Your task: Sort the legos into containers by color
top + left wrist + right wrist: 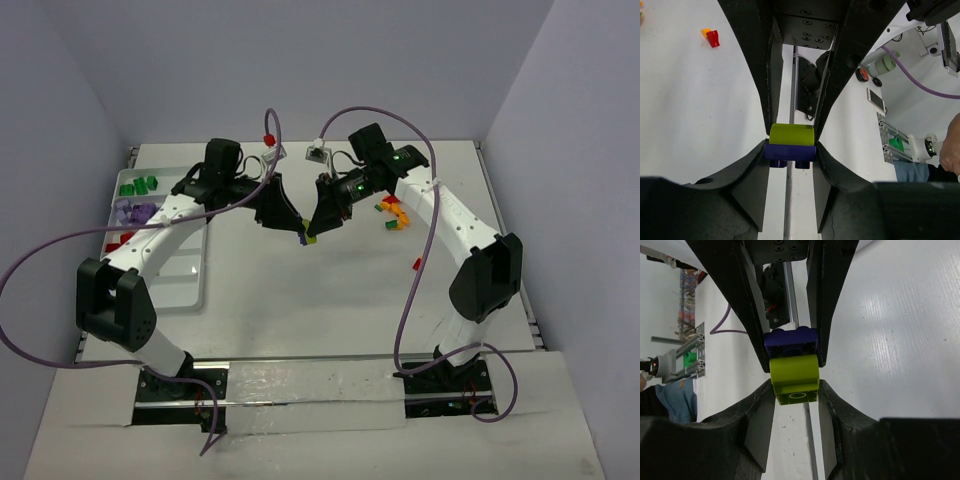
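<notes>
Above the middle of the table my two grippers meet tip to tip on a joined pair of legos. My left gripper (790, 150) (298, 230) is shut on the purple brick (790, 152) (790, 341). My right gripper (795, 385) (316, 232) is shut on the lime green brick (794, 374) (791, 134), which is stuck to the purple one. The pair hangs clear of the tabletop. The white containers tray (188, 285) lies at the left, with dark green bricks (138, 185), purple bricks (135, 212) and red bricks (118, 241) in separate compartments.
Loose orange, red and dark green bricks (392, 212) lie right of centre under the right arm. A single red brick (416, 264) lies nearer the front, and a red and orange pair (711, 37) shows in the left wrist view. Purple cables loop over both arms.
</notes>
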{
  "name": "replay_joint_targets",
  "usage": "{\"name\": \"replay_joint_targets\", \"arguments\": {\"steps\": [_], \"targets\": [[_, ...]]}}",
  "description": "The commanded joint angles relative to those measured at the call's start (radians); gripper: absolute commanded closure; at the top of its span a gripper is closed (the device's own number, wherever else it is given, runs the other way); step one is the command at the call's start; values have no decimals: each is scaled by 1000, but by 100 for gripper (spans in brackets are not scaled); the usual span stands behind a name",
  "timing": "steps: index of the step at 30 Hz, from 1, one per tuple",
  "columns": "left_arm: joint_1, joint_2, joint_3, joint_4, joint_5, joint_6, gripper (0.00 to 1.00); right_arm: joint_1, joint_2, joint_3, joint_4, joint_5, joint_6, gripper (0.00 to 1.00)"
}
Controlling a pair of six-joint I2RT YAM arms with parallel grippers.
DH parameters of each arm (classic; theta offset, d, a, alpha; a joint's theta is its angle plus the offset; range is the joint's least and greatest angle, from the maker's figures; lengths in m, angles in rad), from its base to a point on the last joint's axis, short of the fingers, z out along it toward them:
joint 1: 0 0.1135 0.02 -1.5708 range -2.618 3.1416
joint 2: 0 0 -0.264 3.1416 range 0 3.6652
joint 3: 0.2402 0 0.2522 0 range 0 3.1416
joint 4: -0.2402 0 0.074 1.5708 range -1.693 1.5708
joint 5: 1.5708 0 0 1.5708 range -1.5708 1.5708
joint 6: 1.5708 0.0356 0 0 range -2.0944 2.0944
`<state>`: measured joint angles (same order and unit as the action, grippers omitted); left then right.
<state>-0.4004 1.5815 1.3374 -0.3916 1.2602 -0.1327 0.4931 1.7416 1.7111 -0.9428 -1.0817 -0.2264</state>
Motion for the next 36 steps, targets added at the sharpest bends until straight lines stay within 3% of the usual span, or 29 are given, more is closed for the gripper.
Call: {"name": "replay_joint_targets", "arguments": {"steps": [1,2,8,13,17,19,25,30,36], "targets": [[3,-40,-1,-34,-18,83,96,-22,0,31,21,-31,11,100],[10,-39,1,-78,-15,132,100,-42,1,32,21,-42,16,100],[98,-12,18,-390,-41,437,100,-151,-6,65,-17,-73,8,100],[220,0,26,-482,-80,555,100,-199,-15,80,-50,-57,-22,100],[338,-21,54,-399,-203,477,100,-205,-24,67,-26,-8,-11,100],[393,-17,92,-302,-429,391,100,-204,-28,48,38,64,44,100],[507,90,264,-333,-762,353,100,-189,-21,35,124,230,115,100],[544,228,384,-378,-1062,328,100,-171,-19,12,160,280,128,100],[575,432,597,-536,-1160,322,100,-160,-34,-38,200,290,132,100]]}}
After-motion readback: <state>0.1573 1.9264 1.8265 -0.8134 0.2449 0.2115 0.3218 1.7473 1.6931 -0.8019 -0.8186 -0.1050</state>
